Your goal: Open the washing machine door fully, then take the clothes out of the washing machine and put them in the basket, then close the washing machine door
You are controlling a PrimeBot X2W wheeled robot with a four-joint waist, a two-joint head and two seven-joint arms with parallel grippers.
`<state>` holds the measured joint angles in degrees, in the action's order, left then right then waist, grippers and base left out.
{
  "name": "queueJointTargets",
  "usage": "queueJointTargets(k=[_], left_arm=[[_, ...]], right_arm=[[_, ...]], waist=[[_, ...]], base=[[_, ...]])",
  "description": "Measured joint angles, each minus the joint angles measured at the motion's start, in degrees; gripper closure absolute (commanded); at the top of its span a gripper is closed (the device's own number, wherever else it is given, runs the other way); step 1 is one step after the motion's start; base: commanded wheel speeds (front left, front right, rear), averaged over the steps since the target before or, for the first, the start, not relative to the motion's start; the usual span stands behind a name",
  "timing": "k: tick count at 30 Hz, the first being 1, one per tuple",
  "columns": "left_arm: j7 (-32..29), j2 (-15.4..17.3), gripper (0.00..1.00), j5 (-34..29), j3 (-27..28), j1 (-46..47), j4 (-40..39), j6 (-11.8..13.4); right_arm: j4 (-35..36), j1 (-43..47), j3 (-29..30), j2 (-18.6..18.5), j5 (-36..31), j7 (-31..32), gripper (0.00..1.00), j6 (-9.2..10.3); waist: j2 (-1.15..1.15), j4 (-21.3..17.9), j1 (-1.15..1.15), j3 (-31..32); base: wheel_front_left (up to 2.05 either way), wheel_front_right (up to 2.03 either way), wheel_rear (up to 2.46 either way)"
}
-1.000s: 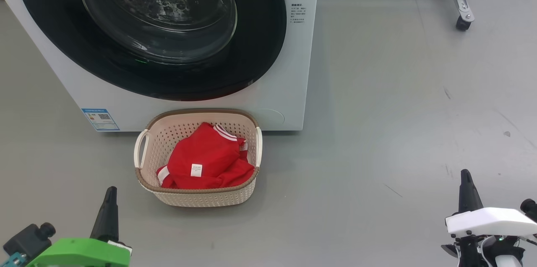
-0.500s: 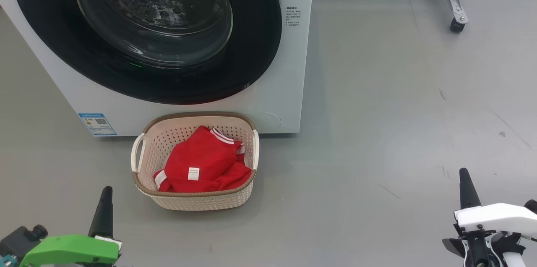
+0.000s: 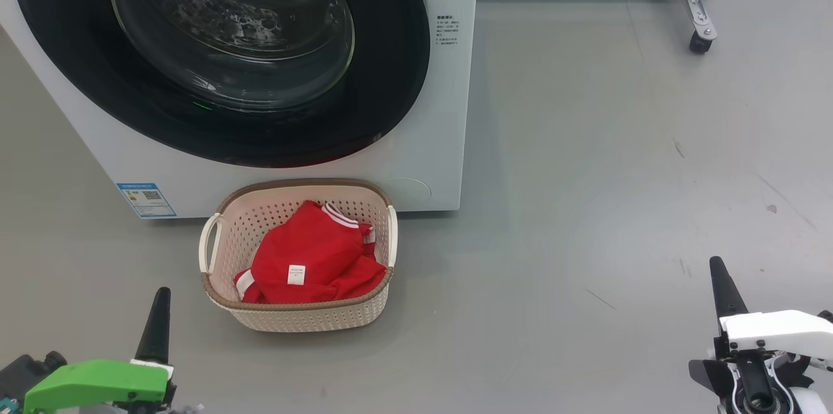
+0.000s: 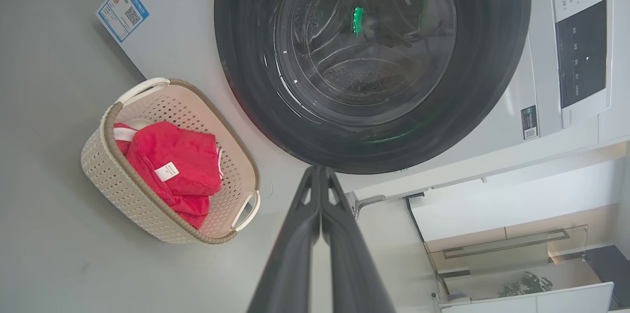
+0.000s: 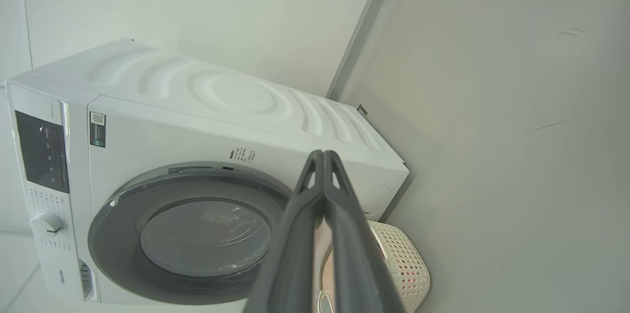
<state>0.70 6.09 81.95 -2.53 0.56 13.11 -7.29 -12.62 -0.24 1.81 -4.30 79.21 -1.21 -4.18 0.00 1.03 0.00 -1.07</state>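
Washing machine door (image 3: 228,43): top and left arc cut off by the head view's edge.
Washing machine (image 3: 449,114): upper body beyond the head view's top edge; small print on its front too small to read.
Blue label (image 3: 146,200): print illegible.
Basket (image 3: 306,316): in the right wrist view, largely hidden behind the right tool (image 5: 323,155) and cut by the bottom edge.
Clothes (image 3: 309,258): lower folds hidden behind the basket's near wall; tag text unreadable.
Left tool (image 3: 161,293): body cut by the head view's bottom edge.
Wheeled frame (image 3: 697,17): upper part out of frame.
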Motion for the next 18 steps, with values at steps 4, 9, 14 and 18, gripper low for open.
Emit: queueJointTargets(k=[4,9,14,18], left_arm=[[-0.41,-0.05,1.0,2.32,0.4,0.44,0.29,0.0],[-1.22,-0.23,1.0,5.36,0.89,0.66,0.77,0.0],[-2.16,-0.43,1.0,8.22,1.58,1.02,1.21,0.0],[-2.88,-0.69,1.0,10.59,2.13,1.57,1.46,0.0]], right_arm=[[-0.37,-0.51,0.05,-0.13,2.43,0.43,1.0,-0.44],[-0.89,-0.92,0.26,-0.33,6.33,1.24,1.0,-0.93],[-1.49,-1.51,0.43,-0.54,10.26,2.15,1.0,-1.43],[-1.81,-1.97,0.64,-0.8,13.41,2.78,1.0,-1.82]], waist=[[0.0,-0.15,0.0,0.13],[0.0,-0.4,0.0,0.34],[0.0,-0.65,0.0,0.56],[0.0,-0.85,0.0,0.73]], base=[[0.0,0.0,0.0],[0.0,0.0,0.0],[0.0,0.0,0.0],[0.0,0.0,0.0]])
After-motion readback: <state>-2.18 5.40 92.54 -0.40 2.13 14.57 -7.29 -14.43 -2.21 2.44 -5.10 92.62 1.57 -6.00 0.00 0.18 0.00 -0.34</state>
